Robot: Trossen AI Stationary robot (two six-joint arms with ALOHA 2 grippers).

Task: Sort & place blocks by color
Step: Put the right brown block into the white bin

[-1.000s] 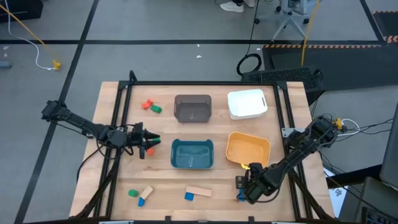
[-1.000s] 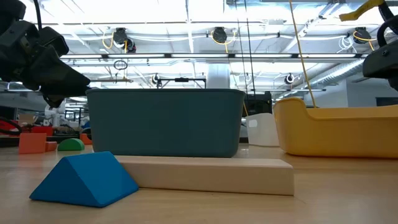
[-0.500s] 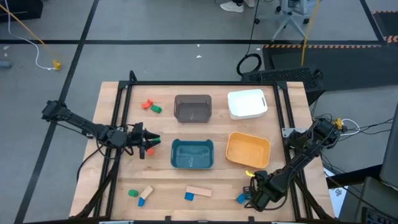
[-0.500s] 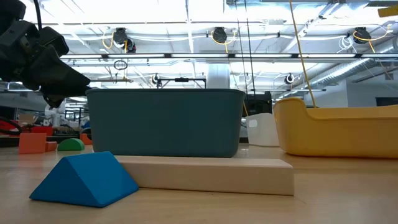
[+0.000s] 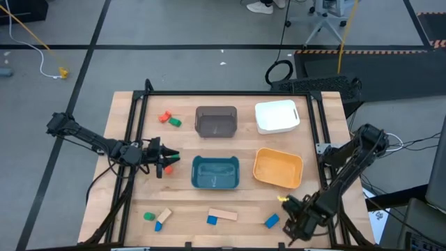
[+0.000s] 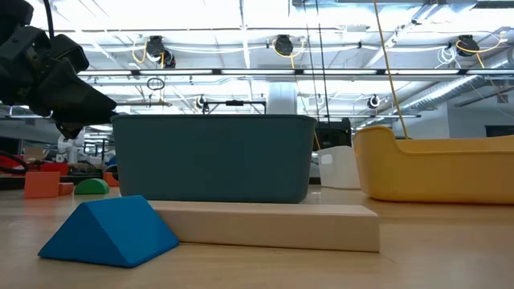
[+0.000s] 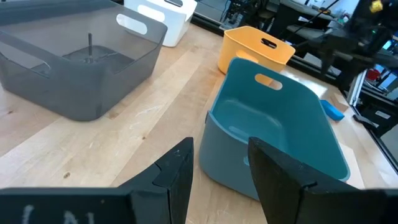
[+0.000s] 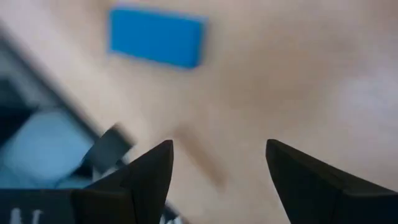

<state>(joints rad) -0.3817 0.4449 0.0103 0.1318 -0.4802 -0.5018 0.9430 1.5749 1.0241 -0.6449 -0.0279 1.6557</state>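
Your right gripper (image 5: 296, 222), fingers spread and empty, hangs near the small blue wooden block (image 5: 272, 221) at the wooden table's (image 5: 320, 118) front edge; a careless reach could knock it off. Your left gripper's (image 5: 167, 163) fingers: part open and empty.

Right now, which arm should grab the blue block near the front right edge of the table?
Right. The right gripper hangs open beside that blue block; the left gripper sits across the table, left of the teal bin.
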